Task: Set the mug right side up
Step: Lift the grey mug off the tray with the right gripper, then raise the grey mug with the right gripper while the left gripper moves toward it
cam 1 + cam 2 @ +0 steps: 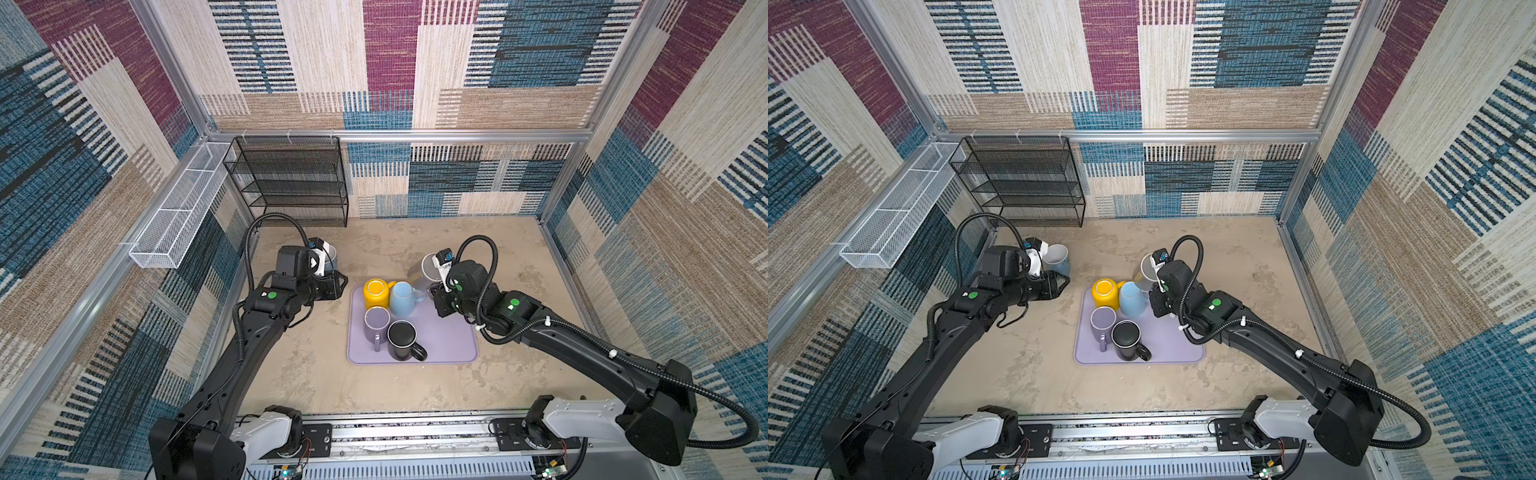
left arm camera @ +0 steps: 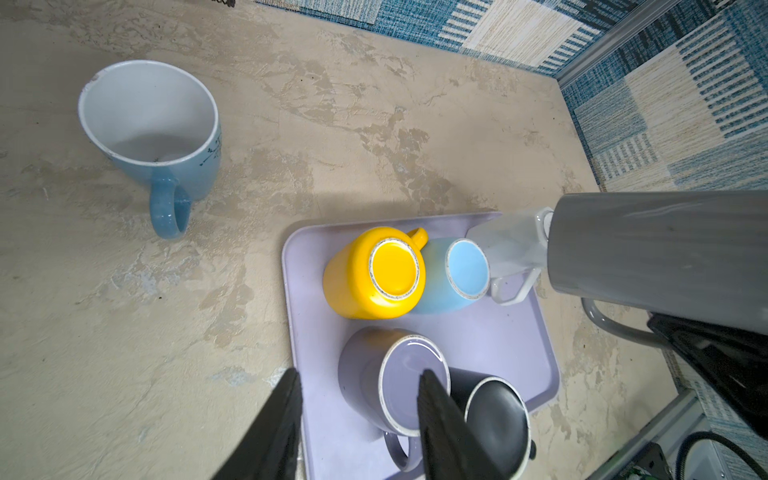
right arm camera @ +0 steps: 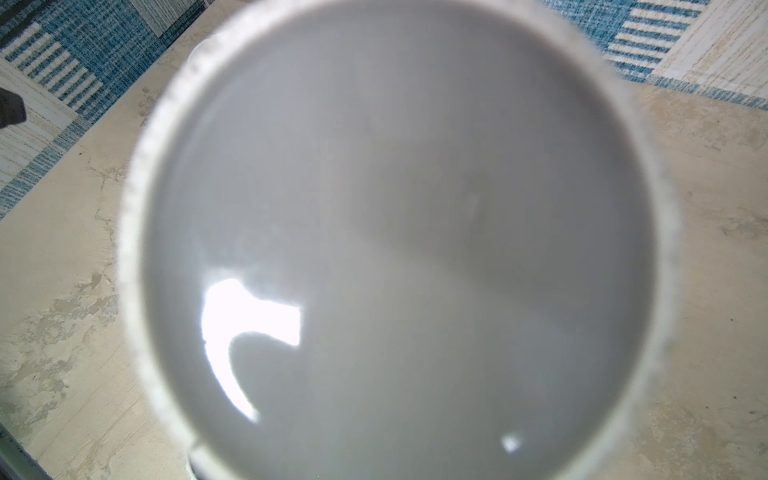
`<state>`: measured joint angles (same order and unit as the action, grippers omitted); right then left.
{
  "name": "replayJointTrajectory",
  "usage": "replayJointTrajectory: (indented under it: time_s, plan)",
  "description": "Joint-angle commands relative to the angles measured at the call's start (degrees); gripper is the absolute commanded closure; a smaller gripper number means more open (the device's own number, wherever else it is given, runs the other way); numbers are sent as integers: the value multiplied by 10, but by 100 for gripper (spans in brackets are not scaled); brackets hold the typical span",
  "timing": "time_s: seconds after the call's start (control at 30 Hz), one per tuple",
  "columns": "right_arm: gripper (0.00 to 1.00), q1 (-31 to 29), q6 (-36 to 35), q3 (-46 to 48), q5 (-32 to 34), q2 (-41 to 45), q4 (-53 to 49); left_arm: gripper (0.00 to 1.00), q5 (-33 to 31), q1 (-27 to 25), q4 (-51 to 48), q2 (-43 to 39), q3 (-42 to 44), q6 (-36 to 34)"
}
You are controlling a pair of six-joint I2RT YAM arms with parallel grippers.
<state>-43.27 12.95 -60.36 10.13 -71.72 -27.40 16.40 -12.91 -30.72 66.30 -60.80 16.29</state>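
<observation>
No readable text, brand, number or label is being shown in any view. The only marks being displayed are a green round dot (image 1: 272,295) on the left arm, a like green dot (image 1: 514,302) on the right arm, and a small dark sprig motif (image 2: 210,151) being carried on the wall of the blue mug (image 2: 149,137). No letters are being carried by any of these.

From the right wrist the grey mug (image 3: 395,249) was one blurred disc filling the view, and the fingertips of the right gripper (image 1: 437,296) were lost to me in both top views. At ten o'clock from the tray (image 1: 453,345), the upright blue mug (image 1: 331,254) stood half hidden behind the left arm (image 1: 291,262), while the white mug (image 2: 511,249) peeked from behind the grey one.
</observation>
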Motion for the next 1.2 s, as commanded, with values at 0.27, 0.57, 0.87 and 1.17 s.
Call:
replayJointTrajectory:
  time_s: [0.27,0.57,0.87,1.17]
  plan:
    - [100,64,48,38,-135,10,178,57,36,-7,83,-5,34,40]
    - [100,93,77,33,-220,-29,311,57,39,-27,123,23,45,57]
    - [100,118,127,35,-290,-51,426,58,40,-63,143,26,43,62]
    - [100,129,146,87,-369,-16,523,58,71,-81,156,13,44,52]
